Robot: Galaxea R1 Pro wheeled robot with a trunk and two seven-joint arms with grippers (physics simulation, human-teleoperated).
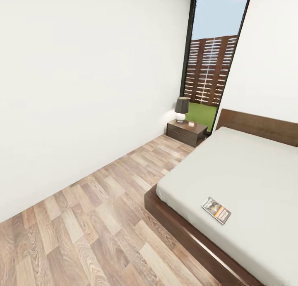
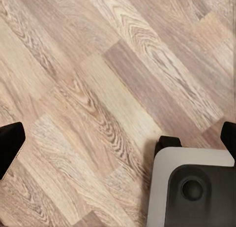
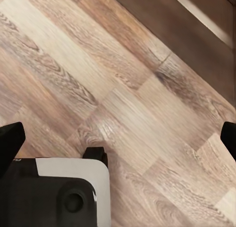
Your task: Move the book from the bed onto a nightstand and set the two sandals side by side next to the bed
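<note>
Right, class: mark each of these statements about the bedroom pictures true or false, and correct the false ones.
1. The small dark paperback book with an orange band lies on the light-grey mattress. True.
2. A dark-shaded table lamp stands on the dark brown wooden nightstand. True.
3. The nightstand stands against the bed's foot end. False: it stands by the dark wooden headboard.
4. The book sits on the wood-plank floor. False: it rests on the mattress.

- Your left gripper (image 2: 118,138) points down, fingertips spread wide apart.
- Your right gripper (image 3: 118,138) likewise points down, fingertips (image 3: 10,138) wide apart, holding nothing.
</note>
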